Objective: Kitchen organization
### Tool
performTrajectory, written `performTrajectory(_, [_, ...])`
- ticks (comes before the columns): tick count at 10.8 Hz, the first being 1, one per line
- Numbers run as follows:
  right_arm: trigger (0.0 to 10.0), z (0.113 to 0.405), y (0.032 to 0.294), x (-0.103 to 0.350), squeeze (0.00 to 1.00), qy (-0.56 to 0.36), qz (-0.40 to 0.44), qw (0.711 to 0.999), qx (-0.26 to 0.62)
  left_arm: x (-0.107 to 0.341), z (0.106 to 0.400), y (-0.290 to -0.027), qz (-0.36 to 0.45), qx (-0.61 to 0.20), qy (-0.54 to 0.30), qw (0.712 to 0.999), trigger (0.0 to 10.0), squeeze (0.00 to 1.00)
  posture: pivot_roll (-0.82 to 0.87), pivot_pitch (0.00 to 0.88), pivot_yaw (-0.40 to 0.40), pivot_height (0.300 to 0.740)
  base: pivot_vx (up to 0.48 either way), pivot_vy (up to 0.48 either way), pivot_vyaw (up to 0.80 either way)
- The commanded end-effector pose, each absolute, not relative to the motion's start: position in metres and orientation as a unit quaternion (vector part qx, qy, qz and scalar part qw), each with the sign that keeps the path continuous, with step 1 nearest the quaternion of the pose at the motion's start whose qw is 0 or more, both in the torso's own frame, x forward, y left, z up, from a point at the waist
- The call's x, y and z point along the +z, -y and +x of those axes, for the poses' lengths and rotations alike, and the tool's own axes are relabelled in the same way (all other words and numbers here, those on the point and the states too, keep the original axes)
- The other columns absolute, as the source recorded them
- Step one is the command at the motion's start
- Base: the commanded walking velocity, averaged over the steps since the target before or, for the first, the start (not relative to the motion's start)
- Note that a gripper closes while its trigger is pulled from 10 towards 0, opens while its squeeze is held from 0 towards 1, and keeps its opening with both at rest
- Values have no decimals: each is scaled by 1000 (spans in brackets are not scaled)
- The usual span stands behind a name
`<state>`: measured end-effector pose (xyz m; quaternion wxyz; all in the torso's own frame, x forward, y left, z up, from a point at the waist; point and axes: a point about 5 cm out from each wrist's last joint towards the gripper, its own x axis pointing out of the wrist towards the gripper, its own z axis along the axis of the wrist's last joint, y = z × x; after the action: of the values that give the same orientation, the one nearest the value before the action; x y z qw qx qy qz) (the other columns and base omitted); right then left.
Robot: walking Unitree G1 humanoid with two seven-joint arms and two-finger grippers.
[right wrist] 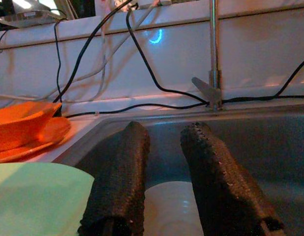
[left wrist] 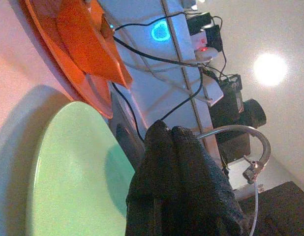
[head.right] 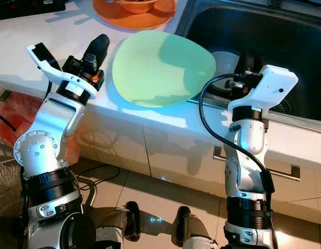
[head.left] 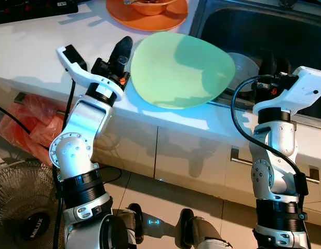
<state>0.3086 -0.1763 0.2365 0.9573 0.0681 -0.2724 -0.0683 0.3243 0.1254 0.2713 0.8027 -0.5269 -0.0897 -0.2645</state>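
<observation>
While the left gripper (head.left: 122,49), fingers pressed together, sits left of centre beside the green plate (head.left: 181,70) on the counter edge, the right gripper (right wrist: 164,167) spreads over the sink (head.left: 306,31); upper-frame, an orange plate (head.left: 147,21)

- The big plate (head.left: 181,70) is light green.
- The other plate (head.left: 145,19) is orange, and the bowl (head.left: 152,6) on it is orange too.
- The counter (head.left: 30,52) is white.
- The sink (head.left: 285,36) is dark grey.
- The small bowl (right wrist: 171,209) in the sink is white.
- The left hand (left wrist: 184,184) and right hand (right wrist: 164,182) have black, bumpy fingers.
- The arms are shiny silver.
- The bag (head.left: 25,127) under the counter is red-orange.
- The fan (head.left: 23,207) is black.
</observation>
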Motion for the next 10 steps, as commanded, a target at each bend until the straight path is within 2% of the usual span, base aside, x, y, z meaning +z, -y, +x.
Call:
performTrajectory(1, [10000, 308, 177, 230, 0, 256, 73, 961, -70, 277, 320, -112, -519, -282, 86, 802, 10000, 0, 89, 265, -9, 740, 0, 0, 0])
performTrajectory(2, [10000, 308, 178, 229, 0, 255, 73, 962, -71, 276, 318, -116, -497, -278, 85, 818, 10000, 0, 91, 266, -9, 740, 0, 0, 0])
performTrajectory(5, [10000, 308, 175, 227, 0, 251, 75, 963, -67, 285, 318, -136, -297, -235, 136, 915, 10000, 0, 96, 270, -11, 740, 0, 0, 0])
performTrajectory(6, [10000, 309, 175, 227, 0, 250, 76, 963, -66, 288, 317, -142, -201, -222, 154, 942, 10000, 569, 97, 269, -10, 740, 0, 0, 0])
performTrajectory(7, [10000, 309, 174, 226, 0, 250, 76, 963, -65, 292, 316, -149, -94, -201, 176, 959, 10000, 1000, 98, 270, -9, 740, 0, 0, 0])
performTrajectory(9, [10000, 309, 171, 225, 0, 248, 77, 964, -63, 298, 310, -164, 89, -188, 212, 955, 10000, 1000, 106, 273, -8, 740, 0, 0, 0])
performTrajectory(10, [10000, 309, 169, 224, 0, 247, 77, 964, -60, 291, 308, -173, 163, -195, 197, 947, 10000, 1000, 109, 274, -7, 740, 0, 0, 0])
